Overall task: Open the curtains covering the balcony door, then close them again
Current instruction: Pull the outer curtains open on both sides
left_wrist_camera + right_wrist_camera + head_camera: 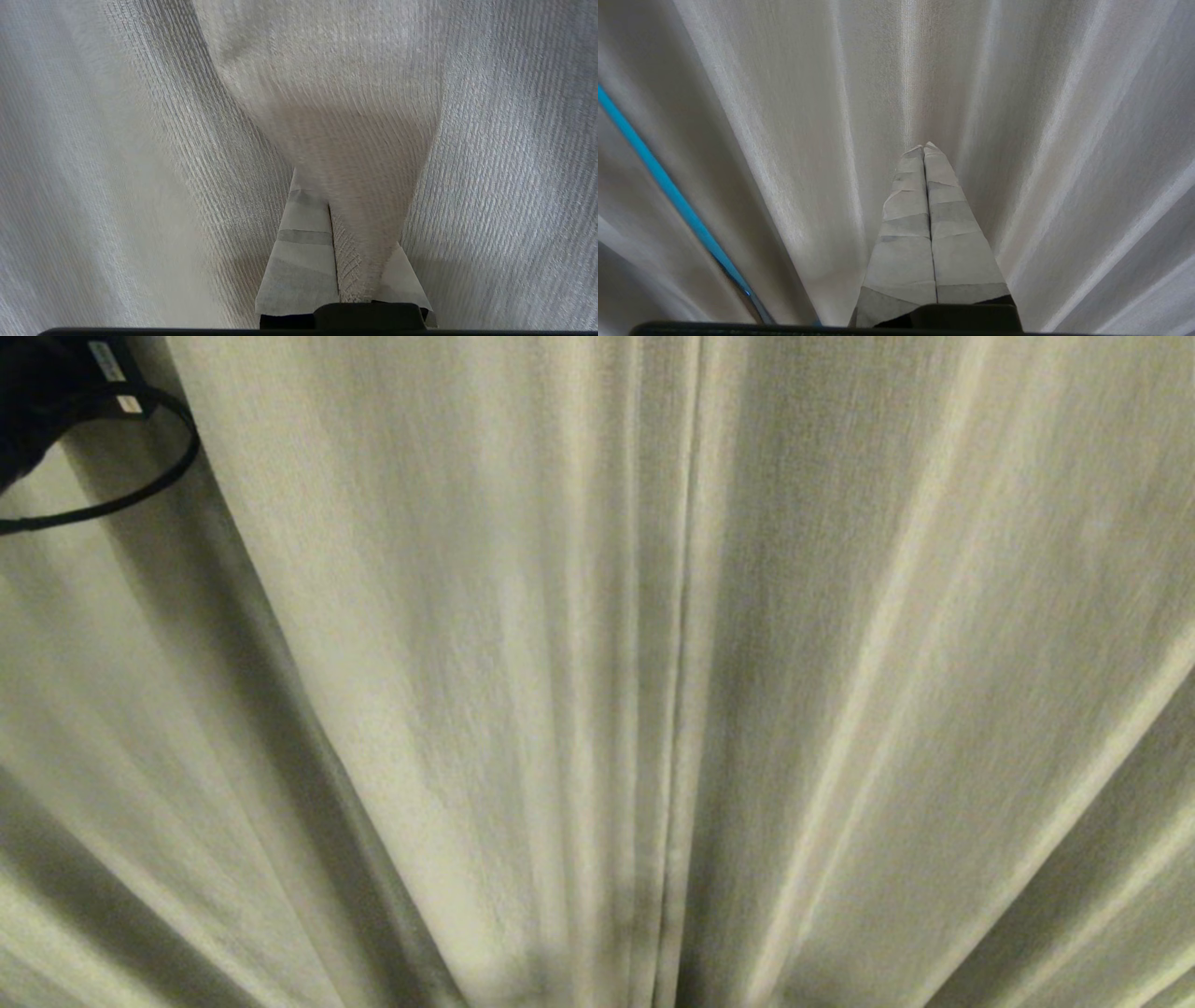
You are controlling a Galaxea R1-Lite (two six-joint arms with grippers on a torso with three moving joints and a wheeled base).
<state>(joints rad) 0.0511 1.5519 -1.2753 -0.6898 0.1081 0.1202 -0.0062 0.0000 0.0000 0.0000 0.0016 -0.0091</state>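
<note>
Pinching a vertical fold of the beige drape, the left gripper is clamped; the right gripper, jaws together, holds nothing.

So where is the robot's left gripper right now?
The left gripper is pushed into the curtains, shut on a pinched fold of the beige woven fabric in the left wrist view.
</note>
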